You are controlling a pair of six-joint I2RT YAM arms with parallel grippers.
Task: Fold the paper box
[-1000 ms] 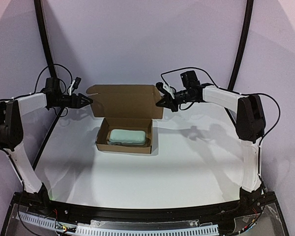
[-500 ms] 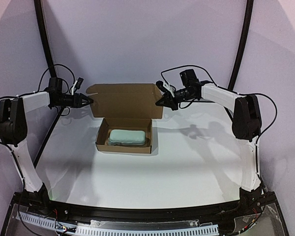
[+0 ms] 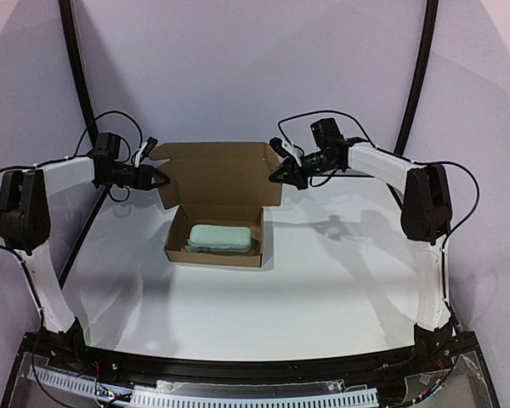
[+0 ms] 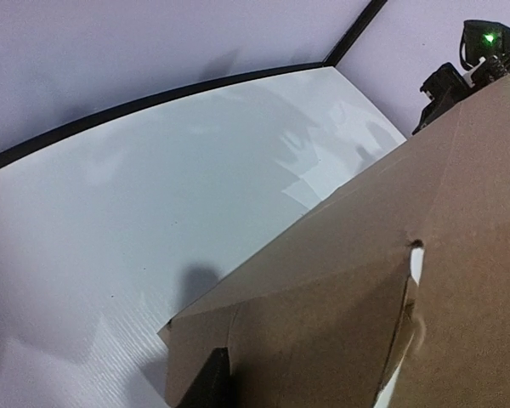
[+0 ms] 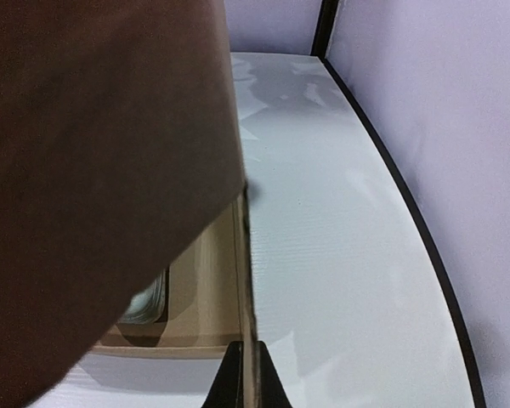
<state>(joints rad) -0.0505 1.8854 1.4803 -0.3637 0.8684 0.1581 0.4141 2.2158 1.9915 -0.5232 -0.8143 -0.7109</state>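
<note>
Your left tool sits right at the left edge of the upright lid of the paper box. Cardboard fills its camera, and I can't tell if it's actually clamped. The box is toward the back of the desk, tray open, with a pale green block lying inside. Your right tool is pinched tight on the lid's right edge. Black frame posts rise behind, well apart.

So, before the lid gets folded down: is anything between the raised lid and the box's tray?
Nothing visible stands between them. The lid of the brown corrugated cardboard box stands raised behind its tray; the pale green oblong object lies inside the tray, seemingly below its walls, so probably no obstacle.
</note>
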